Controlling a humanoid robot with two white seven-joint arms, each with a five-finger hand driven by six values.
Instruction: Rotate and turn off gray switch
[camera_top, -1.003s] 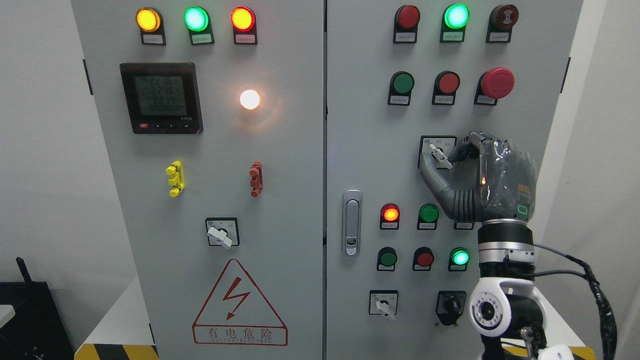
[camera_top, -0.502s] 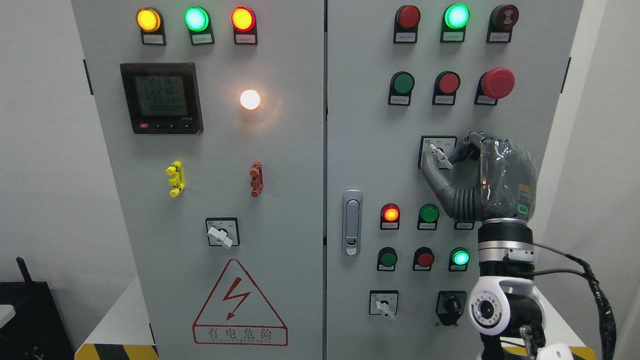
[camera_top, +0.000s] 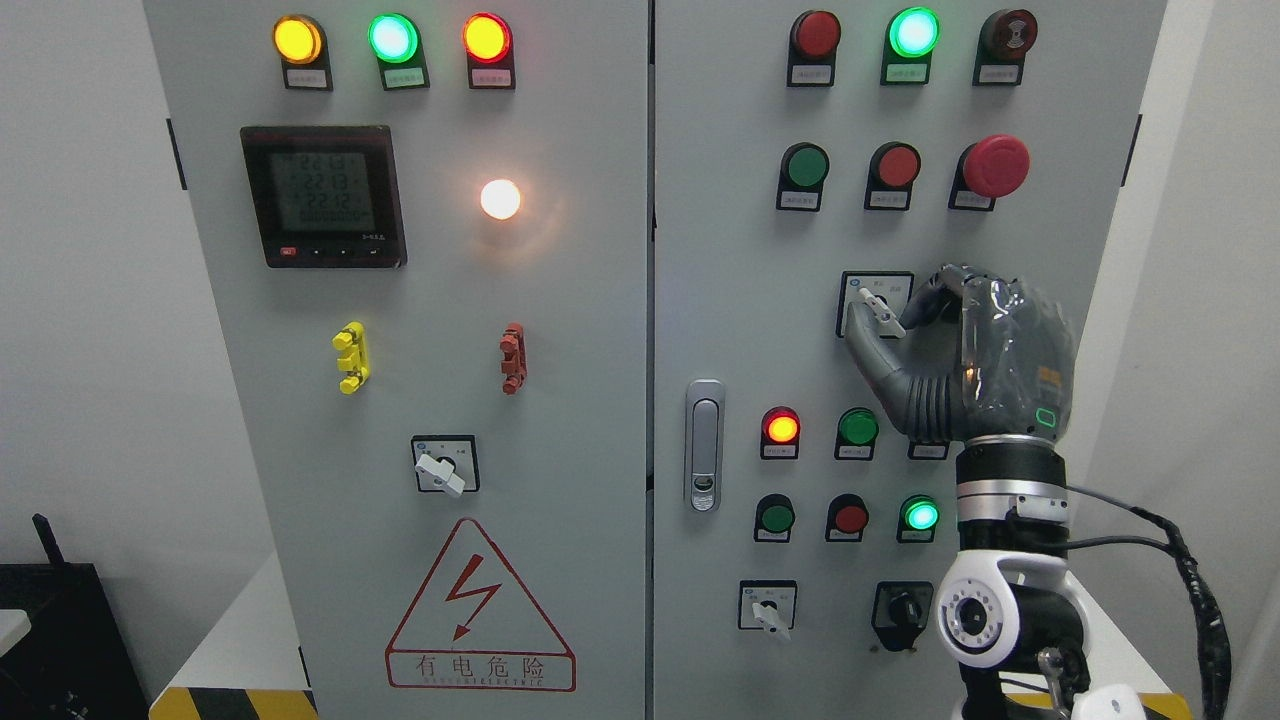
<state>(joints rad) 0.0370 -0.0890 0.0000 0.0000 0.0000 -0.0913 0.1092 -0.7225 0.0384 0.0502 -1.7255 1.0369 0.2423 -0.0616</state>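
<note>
One hand works here: the right hand (camera_top: 935, 345) rises from the lower right and pinches the pale lever of the gray switch (camera_top: 876, 303), thumb below and a fingertip to its right, a grip that lets a wrist roll turn the knob. The switch sits mid-height on the right door of the cabinet (camera_top: 720, 250), below the red mushroom button (camera_top: 994, 165). The palm hides the plate's right edge and a label beneath, so the lever's position is probably unreadable; the left arm is out of view.
</note>
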